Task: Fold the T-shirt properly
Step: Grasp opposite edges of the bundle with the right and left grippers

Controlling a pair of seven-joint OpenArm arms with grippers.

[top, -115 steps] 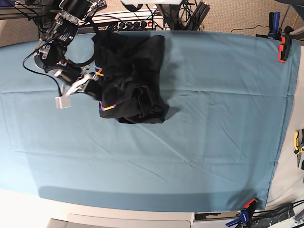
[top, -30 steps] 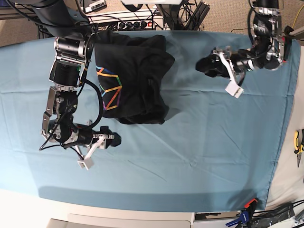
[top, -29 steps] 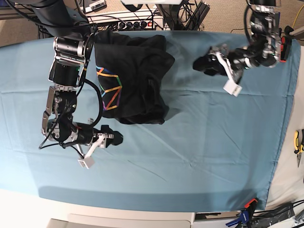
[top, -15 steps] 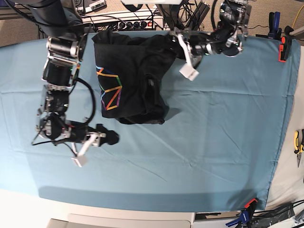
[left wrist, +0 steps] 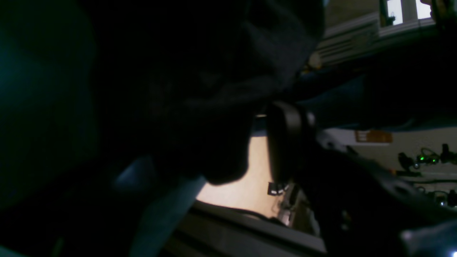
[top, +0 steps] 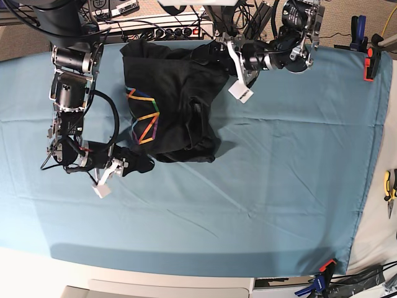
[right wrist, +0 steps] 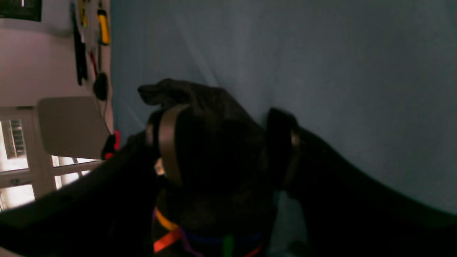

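One shirt (top: 170, 102) (black, crumpled) lies far-left on the table (top: 279, 186); two arms' fingers (right wrist: 167, 146) stand wide around its edges.

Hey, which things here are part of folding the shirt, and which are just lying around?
Part of the job:
T-shirt
left pincer
right pincer

Lying about:
teal cloth
orange clamps
yellow-handled pliers

The T-shirt (top: 170, 102) lies bunched on the table cloth (top: 279, 186) toward the far edge, left of centre in the base view — the left gripper (top: 226, 59) at its far right corner, the right gripper (top: 138, 165) at its near left corner — clamps (top: 370, 62) on the cloth's right edge.
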